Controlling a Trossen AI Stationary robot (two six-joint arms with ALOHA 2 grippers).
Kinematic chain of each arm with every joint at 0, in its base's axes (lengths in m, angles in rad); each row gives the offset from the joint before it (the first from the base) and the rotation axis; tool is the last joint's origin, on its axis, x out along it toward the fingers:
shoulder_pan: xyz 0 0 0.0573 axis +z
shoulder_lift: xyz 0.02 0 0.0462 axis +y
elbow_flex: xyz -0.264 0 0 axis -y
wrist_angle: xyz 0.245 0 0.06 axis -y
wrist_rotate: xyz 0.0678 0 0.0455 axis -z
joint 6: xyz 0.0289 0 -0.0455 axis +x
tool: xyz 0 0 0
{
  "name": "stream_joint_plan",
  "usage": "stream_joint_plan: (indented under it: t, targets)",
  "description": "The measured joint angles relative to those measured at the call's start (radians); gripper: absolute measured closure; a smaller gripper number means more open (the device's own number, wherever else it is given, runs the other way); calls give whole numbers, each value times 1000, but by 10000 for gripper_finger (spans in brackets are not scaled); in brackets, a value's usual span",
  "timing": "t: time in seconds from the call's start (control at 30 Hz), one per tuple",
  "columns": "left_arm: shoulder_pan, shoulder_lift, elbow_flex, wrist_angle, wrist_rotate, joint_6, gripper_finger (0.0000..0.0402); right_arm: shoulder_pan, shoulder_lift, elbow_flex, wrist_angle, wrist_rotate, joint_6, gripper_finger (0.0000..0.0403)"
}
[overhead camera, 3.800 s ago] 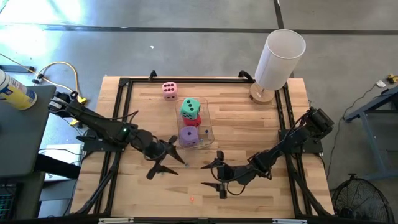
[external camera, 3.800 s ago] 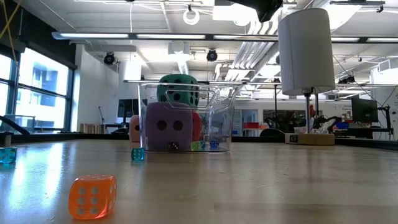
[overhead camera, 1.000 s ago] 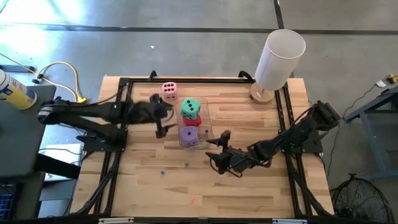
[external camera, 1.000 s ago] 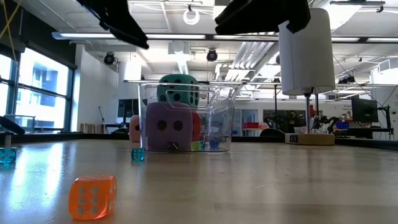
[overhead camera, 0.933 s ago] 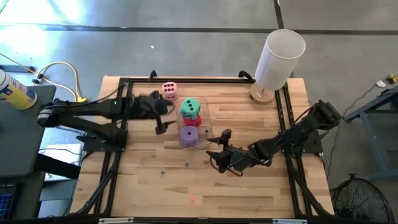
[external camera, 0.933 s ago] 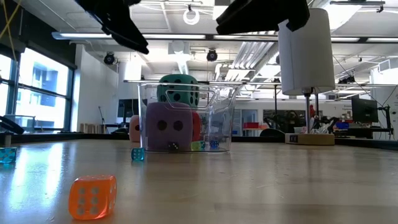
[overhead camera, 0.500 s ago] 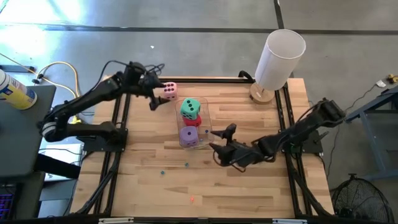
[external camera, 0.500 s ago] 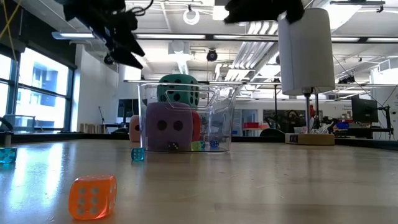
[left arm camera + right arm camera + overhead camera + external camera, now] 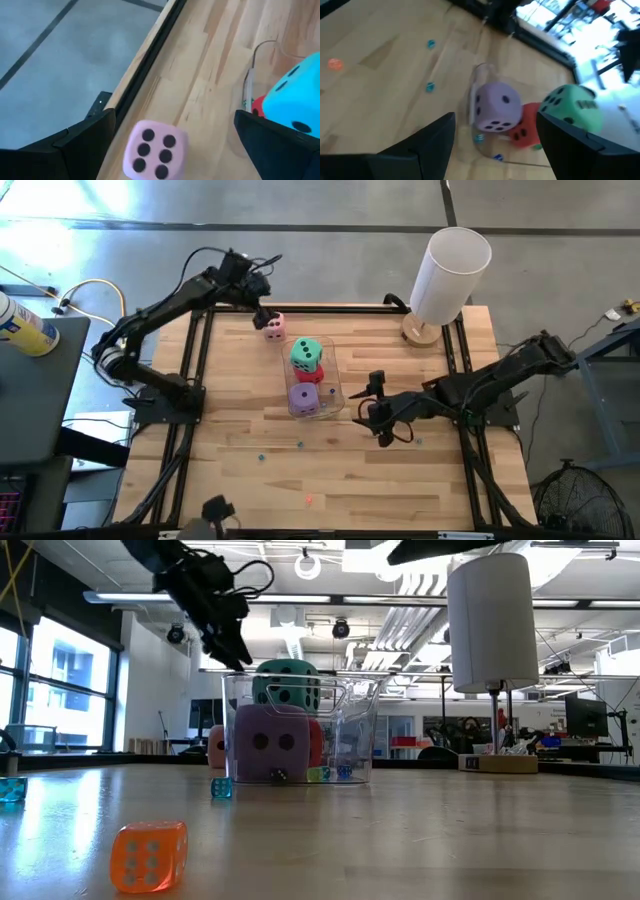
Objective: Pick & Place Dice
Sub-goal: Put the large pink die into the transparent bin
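The pink die point(image 9: 273, 326) point(image 9: 155, 149) rests on the table near the far edge. My left gripper point(image 9: 264, 314) point(image 9: 175, 117) point(image 9: 228, 640) hovers open well above it, apart from it. A clear container point(image 9: 328, 385) point(image 9: 355, 730) holds the purple die point(image 9: 304, 398) point(image 9: 497, 107) and the red die point(image 9: 312, 371) point(image 9: 527, 131), with the teal-green die point(image 9: 306, 352) point(image 9: 572, 110) resting on the red one. My right gripper point(image 9: 370, 412) point(image 9: 496, 117) is open, raised to the container's right and pointing at it.
A white cylinder on a wooden base point(image 9: 450, 275) stands at the far right corner. Tiny coloured beads and small dice lie on the near half: an orange one point(image 9: 309, 500) point(image 9: 150, 855) and blue ones point(image 9: 262, 458). Black frame rails point(image 9: 196, 370) run along the table's sides.
My left arm has swung from beside the container's left toward the far edge and now hangs over the pink die, still open. My right gripper has drifted a little toward the right and risen. The dice have not moved.
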Motion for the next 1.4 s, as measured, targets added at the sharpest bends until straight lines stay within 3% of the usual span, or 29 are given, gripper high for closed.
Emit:
stream_joint_plan:
  t: [0.13,0.27,0.33,0.5,0.67,0.87,1.0,1.4]
  targets:
    - [-7,72,44,-37,-82,63,2,-34,24,0,-31,-62,38,133]
    - [-24,102,44,-59,-350,182,2,-34,39,0,-48,-68,68,133]
    - [-27,111,44,-83,-410,185,2,-29,39,0,-48,-70,69,133]
    - [-26,110,44,-94,-311,103,2,-25,39,0,-48,-68,71,133]
    - [-27,110,44,-97,-308,211,2,-19,39,0,-51,-70,67,133]
    - [-26,110,44,-108,-304,215,2,-20,39,0,-62,-67,66,133]
    - [-26,115,43,-154,-251,316,2,-20,39,0,-63,-68,66,133]
    - [-14,241,42,-169,-223,454,2,-20,39,0,-69,-74,67,133]
